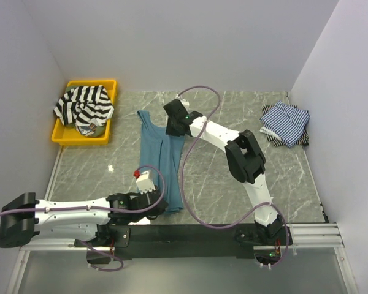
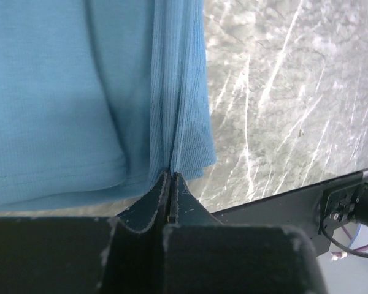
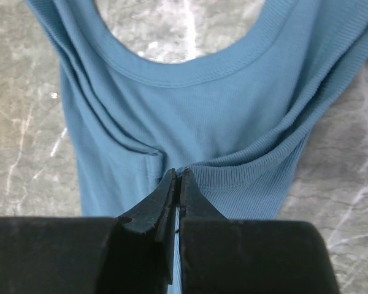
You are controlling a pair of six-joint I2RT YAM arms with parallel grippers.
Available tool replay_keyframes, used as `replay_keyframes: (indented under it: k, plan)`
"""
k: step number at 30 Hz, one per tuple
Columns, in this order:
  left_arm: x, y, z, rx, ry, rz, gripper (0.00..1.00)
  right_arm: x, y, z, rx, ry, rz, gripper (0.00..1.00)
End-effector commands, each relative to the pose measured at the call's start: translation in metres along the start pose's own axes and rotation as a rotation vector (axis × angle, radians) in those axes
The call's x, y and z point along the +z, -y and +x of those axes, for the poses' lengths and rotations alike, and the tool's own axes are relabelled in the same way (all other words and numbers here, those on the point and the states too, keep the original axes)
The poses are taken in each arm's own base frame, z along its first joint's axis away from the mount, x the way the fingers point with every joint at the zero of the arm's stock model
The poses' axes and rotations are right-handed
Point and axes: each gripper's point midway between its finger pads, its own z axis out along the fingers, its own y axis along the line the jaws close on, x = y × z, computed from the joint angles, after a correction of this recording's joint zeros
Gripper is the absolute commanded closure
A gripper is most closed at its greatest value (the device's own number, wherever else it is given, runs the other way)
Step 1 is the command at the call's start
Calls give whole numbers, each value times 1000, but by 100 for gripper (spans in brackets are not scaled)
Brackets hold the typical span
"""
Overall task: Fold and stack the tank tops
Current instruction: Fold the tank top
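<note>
the left gripper (image 2: 170,176) is clenched, its jaws pressed together on a raised pleat of the plain teal-blue ribbed cloth tank top (image 1: 162,162), right at the hem corner. the right gripper (image 3: 177,175) is likewise clamped on the same garment, biting a gathered ridge just under the scooped neckline, beside an armhole.

in the top view the teal top lies on the grey marbled table (image 1: 294,177), a little left of centre. its long axis runs roughly 12 to 6 o'clock, leaning slightly toward 5 at the hem end. the straps and neck point to 12, away from the arm bases, and the hem points to 6, close to the left wrist. both grips sit along its 3 o'clock side, one near each end.

this looks like the lengthwise fold. to do it well, i judge both grippers should lift only a little, hold the edge taut between them, travel together toward 9 o'clock at a matched pace, and lay the held edge onto the far one before letting go, so no twist forms.

further out, at 10 o'clock, a bold black-and-white striped tank top (image 1: 83,105) is heaped in a yellow plastic tray (image 1: 80,139). at 2 o'clock, well apart, thin blue-and-white striped tops (image 1: 285,122) sit piled.
</note>
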Motion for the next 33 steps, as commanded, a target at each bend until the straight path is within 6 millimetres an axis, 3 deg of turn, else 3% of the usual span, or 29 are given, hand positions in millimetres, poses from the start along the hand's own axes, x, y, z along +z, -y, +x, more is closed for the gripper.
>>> replay_keyframes:
  k: [1, 23, 27, 33]
  plan:
    - [-4, -15, -4, -31, 18, -51, 99, -5, -20, -21, 14, 60, -27, 100]
    - [-15, -44, -7, -112, 25, -150, 99, 14, -40, -5, 4, 35, -81, 98]
    - [-15, -47, -5, -122, 21, -162, 99, 14, -46, -6, -1, 39, -105, 95]
    - [-16, -51, -6, -127, 23, -187, 97, 17, -50, 0, -11, 29, -126, 82]
